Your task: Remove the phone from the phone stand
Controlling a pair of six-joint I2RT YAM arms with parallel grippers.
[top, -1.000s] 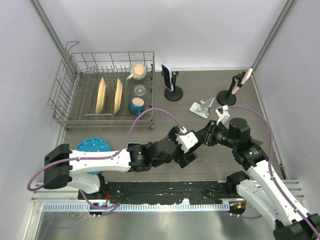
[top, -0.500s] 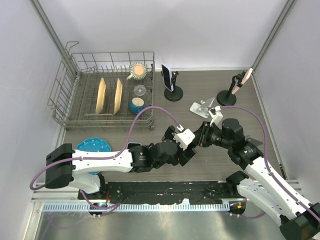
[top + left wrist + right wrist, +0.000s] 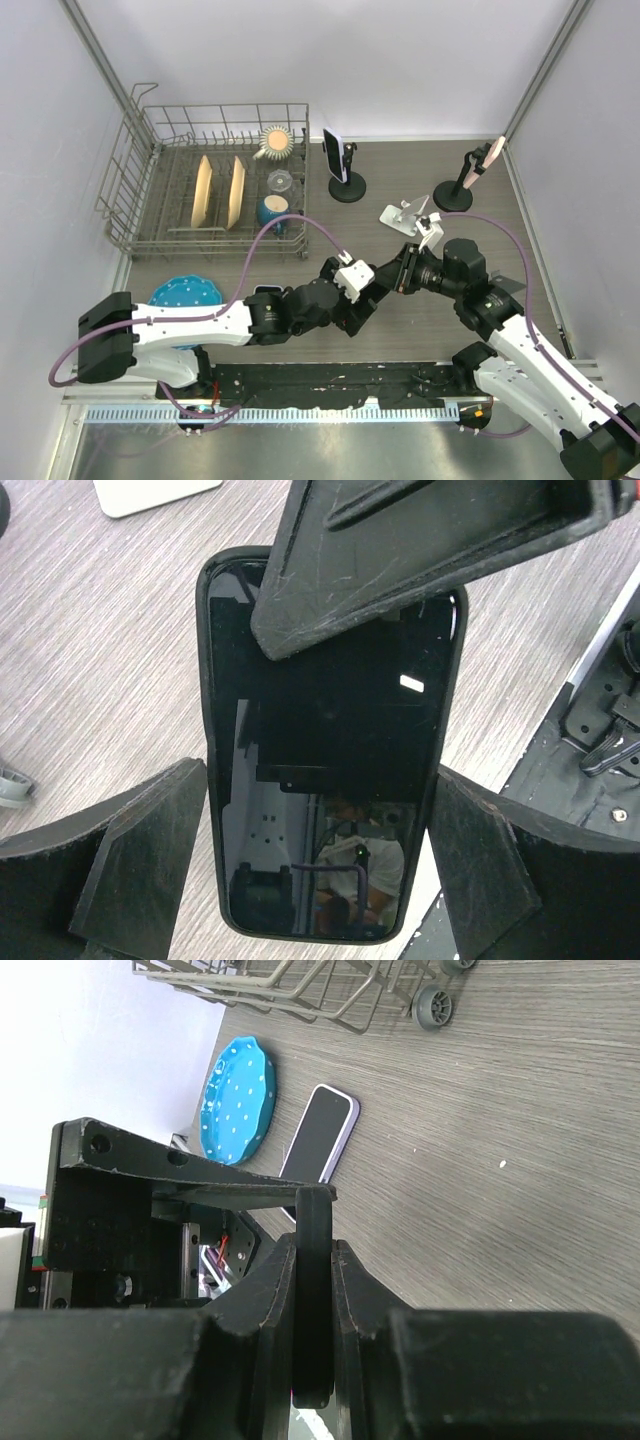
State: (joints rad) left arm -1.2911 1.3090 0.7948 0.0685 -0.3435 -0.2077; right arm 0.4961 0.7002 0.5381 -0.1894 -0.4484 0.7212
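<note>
A black phone (image 3: 330, 810) is held in the air low over the wooden table, between my two grippers near the table's front centre. My right gripper (image 3: 315, 1243) is shut on it across its flat faces; the phone (image 3: 312, 1300) shows edge-on there. My left gripper (image 3: 320, 770) flanks its long sides, with both fingers (image 3: 150, 840) against the edges. In the top view the left gripper (image 3: 358, 288) and the right gripper (image 3: 400, 270) meet tip to tip. An empty white phone stand (image 3: 405, 215) sits behind them.
A black stand with a dark phone (image 3: 340, 165) and a stand with a pink phone (image 3: 478, 170) are at the back. A purple-cased phone (image 3: 320, 1145) lies flat near a blue dotted plate (image 3: 185, 292). A wire dish rack (image 3: 130, 190) fills the back left.
Both grippers have moved a little to the left together, staying tip to tip with the black phone between them.
</note>
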